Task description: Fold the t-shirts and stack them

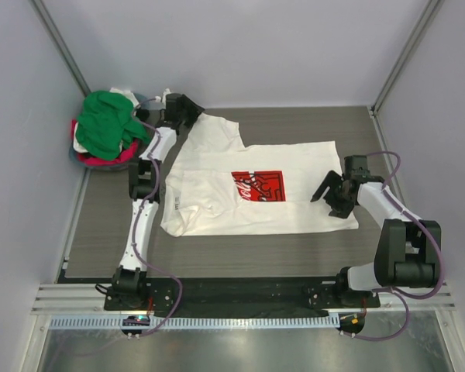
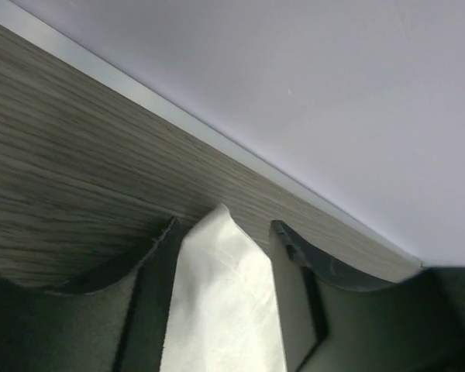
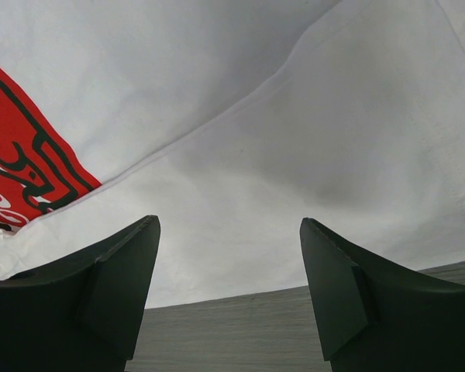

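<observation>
Barely started: cream tee (image 1: 248, 194) flat mid-frame, left tool (image 1: 188, 109) closing on its sleeve, right tool (image 3: 229, 226) gaping at the hem, pile (image 1: 105, 130) upper left unfolded.

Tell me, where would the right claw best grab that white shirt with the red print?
Probably the right-hand edge of the white shirt, coming in low from the right. It lies flat on the table, so only the border gives a lip to pinch, and the open right gripper sits right there.
</observation>
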Robot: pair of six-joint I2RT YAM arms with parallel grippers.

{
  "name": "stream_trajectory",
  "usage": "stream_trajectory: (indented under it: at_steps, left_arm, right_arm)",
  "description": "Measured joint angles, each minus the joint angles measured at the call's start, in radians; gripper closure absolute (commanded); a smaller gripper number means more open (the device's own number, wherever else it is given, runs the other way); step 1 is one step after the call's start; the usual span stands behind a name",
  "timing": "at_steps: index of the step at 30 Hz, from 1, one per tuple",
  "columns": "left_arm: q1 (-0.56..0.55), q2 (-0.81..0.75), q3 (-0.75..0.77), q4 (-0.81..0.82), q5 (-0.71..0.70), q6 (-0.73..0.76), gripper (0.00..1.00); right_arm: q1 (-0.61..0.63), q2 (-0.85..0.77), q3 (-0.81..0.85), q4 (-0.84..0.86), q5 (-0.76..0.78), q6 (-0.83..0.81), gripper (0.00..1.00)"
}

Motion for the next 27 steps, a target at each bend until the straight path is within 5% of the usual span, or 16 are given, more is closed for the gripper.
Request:
stream_trajectory:
  at_steps: [11, 15, 27]
  left_arm:
    - [-0.048, 0.007, -0.024, 0.034, 0.004, -0.021, 0.75]
    - [-0.042, 0.015, -0.024, 0.032, 0.014, -0.027, 1.0]
    - [-0.023, 0.018, -0.063, 0.11, 0.073, -0.05, 1.0]
  right_arm:
    - [0.0, 0.014, 0.033, -0.008, 0.007, -0.001, 0.21]
    - [0.0, 0.064, 0.081, -0.016, 0.018, 0.0, 0.21]
    - [-0.007, 0.415, 0.582, 0.003, 0.154, 0.011, 0.23]
